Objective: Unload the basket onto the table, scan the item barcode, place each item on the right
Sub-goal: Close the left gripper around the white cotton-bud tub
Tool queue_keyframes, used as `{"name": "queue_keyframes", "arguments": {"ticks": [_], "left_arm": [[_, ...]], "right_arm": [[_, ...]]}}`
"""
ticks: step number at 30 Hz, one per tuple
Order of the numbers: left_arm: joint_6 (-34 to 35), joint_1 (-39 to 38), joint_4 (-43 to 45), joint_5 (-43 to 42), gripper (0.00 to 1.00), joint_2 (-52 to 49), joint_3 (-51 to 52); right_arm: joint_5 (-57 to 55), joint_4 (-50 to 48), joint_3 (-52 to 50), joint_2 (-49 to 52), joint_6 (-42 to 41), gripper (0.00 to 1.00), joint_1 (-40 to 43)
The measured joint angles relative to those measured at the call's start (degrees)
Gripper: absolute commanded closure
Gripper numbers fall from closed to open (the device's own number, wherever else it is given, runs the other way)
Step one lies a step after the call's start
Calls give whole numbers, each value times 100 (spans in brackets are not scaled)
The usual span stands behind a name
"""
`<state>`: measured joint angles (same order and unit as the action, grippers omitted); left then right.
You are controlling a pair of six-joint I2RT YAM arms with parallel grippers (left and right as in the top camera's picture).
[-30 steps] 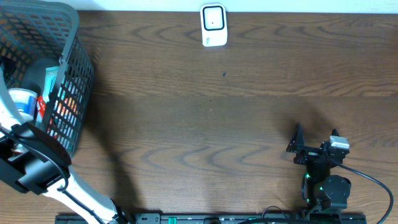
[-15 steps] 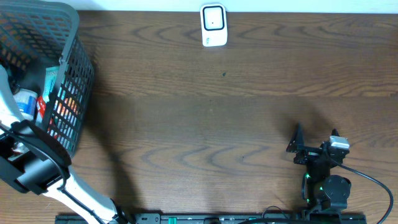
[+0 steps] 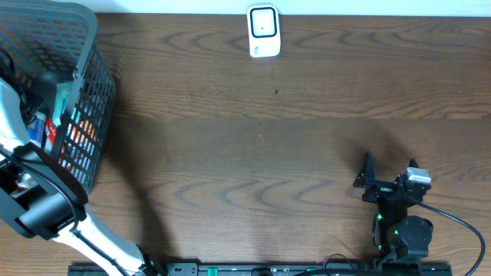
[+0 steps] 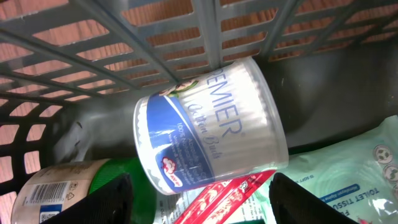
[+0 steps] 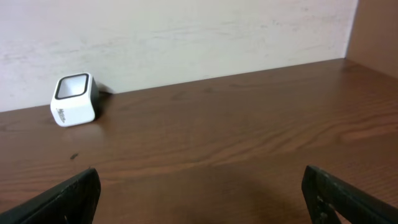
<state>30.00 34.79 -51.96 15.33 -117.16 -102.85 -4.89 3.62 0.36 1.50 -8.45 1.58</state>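
Inside the grey mesh basket (image 3: 84, 69) at the table's left, my left gripper (image 4: 202, 190) is open. A clear cotton-bud tub (image 4: 208, 127) with a blue and white label lies on its side just ahead of the gripper, against the basket wall. A red packet (image 4: 230, 193) lies between the fingers, untouched. A green-lidded tin (image 4: 62, 193) with a barcode label is at the left finger. The white scanner (image 3: 263, 31) stands at the table's far edge, also in the right wrist view (image 5: 73, 99). My right gripper (image 3: 362, 175) hangs open and empty over the wood at the front right (image 5: 200, 186).
A pale green tissue pack (image 4: 348, 168) lies at the right of the basket floor. The basket's mesh wall (image 4: 155, 37) rises close behind the tub. The left arm (image 3: 15, 107) covers much of the basket's contents from above.
The left arm has reached further into the basket, covering the tub from above, and its jaws have widened. The right arm has not moved.
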Motion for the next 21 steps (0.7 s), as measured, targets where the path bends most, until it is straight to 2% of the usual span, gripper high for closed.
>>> {"name": "queue_keyframes", "arguments": {"ticks": [18,19,21], "left_arm": [[2,0,260,0,28,-26,0],[2,0,269,2,23,-52,0],[9,0,304,2,22,-131,-2]], "right_arm": [[0,0,0,0,0,1,0],[0,0,0,0,0,1,0],[0,0,0,0,0,1,0]]}}
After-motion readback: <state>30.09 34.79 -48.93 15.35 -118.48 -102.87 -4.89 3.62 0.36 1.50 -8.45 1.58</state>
